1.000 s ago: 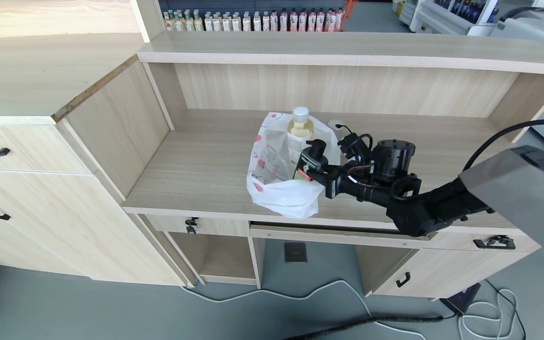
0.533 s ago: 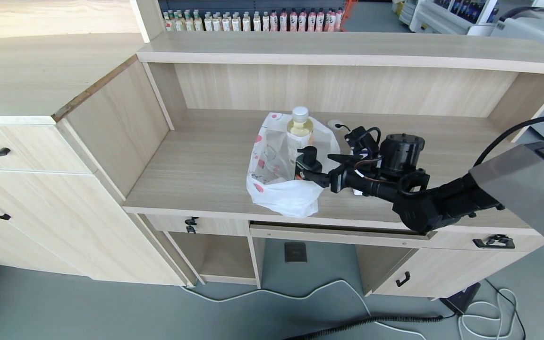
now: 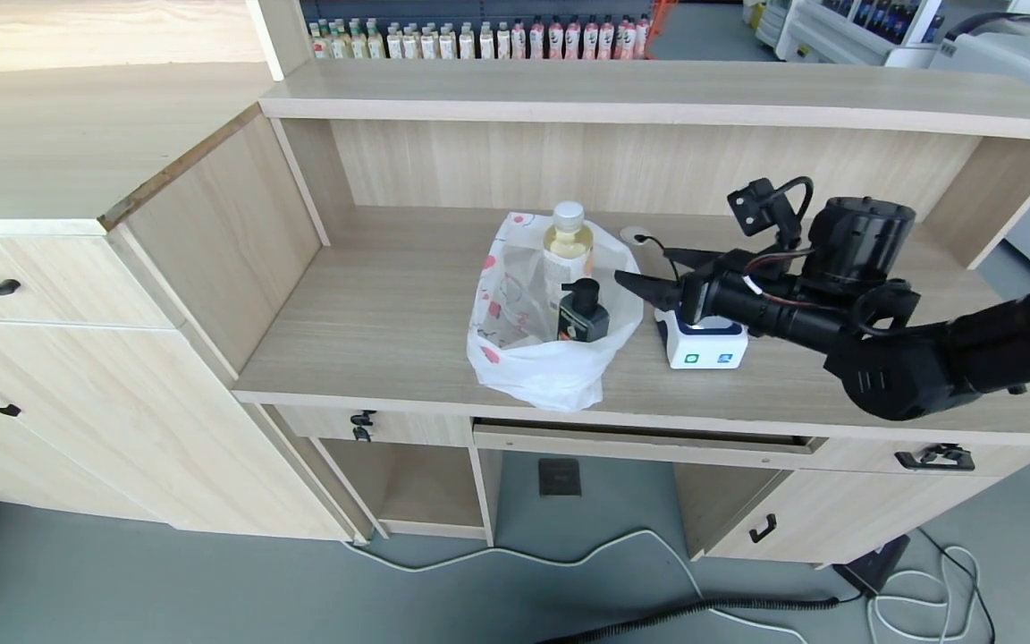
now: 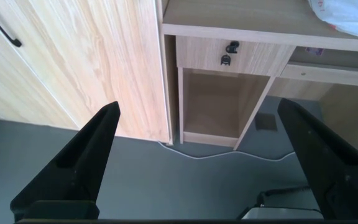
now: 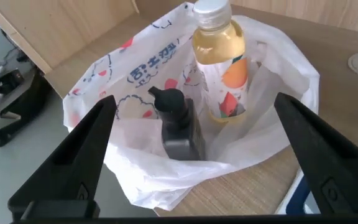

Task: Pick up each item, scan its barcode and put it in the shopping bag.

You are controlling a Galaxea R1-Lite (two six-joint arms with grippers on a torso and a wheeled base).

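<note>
A white shopping bag (image 3: 524,367) stands open on the counter (image 3: 372,331). Inside it, a pale-yellow drink bottle (image 3: 567,246) with a white cap stands upright. In front of that is a black pump bottle (image 3: 580,313). My right gripper (image 3: 645,266) hovers open just right of the bag, above the white scanner box (image 3: 703,344), holding nothing. The right wrist view looks down between that right gripper (image 5: 194,102) at the bag (image 5: 166,180), the drink bottle (image 5: 219,68) and the black pump bottle (image 5: 179,127). My left gripper (image 4: 199,106) hangs open and low beside the cabinet.
A shelf board overhangs the counter, with wooden side walls left and right. A cable grommet (image 3: 636,235) sits behind the bag. Below the counter are a drawer front (image 4: 229,53), an open cubby (image 4: 222,106) and cables on the grey floor (image 3: 569,555).
My right gripper has opened and let go of the black pump bottle, which now stands in the bag. The arm has drawn back right and upward, uncovering the scanner.
</note>
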